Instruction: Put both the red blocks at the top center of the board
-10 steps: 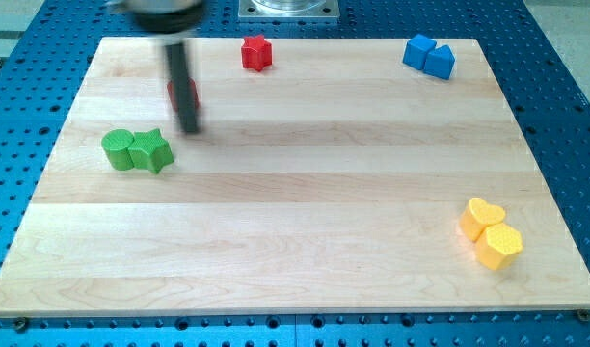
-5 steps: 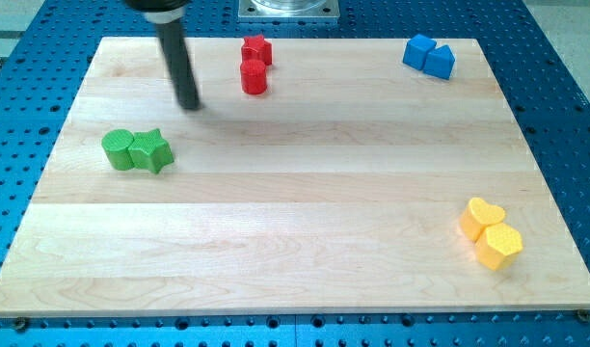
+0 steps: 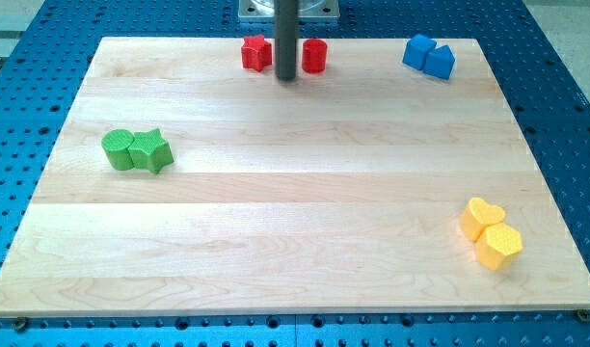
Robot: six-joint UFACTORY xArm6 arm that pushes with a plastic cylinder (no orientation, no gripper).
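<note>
A red star block (image 3: 255, 52) and a red cylinder block (image 3: 314, 56) sit near the top centre of the wooden board (image 3: 295, 241). The dark rod stands between them. My tip (image 3: 287, 77) rests on the board just below and between the two red blocks, close to the cylinder's left side.
Two blue blocks (image 3: 429, 56) sit together at the top right. A green cylinder (image 3: 119, 150) and a green star (image 3: 152, 150) touch at the left. A yellow heart (image 3: 482, 216) and a yellow hexagon (image 3: 499, 246) touch at the lower right.
The red cylinder moved from the left side up and right past the red star to the star's right. My tip swept right from the upper left to between the red blocks.
</note>
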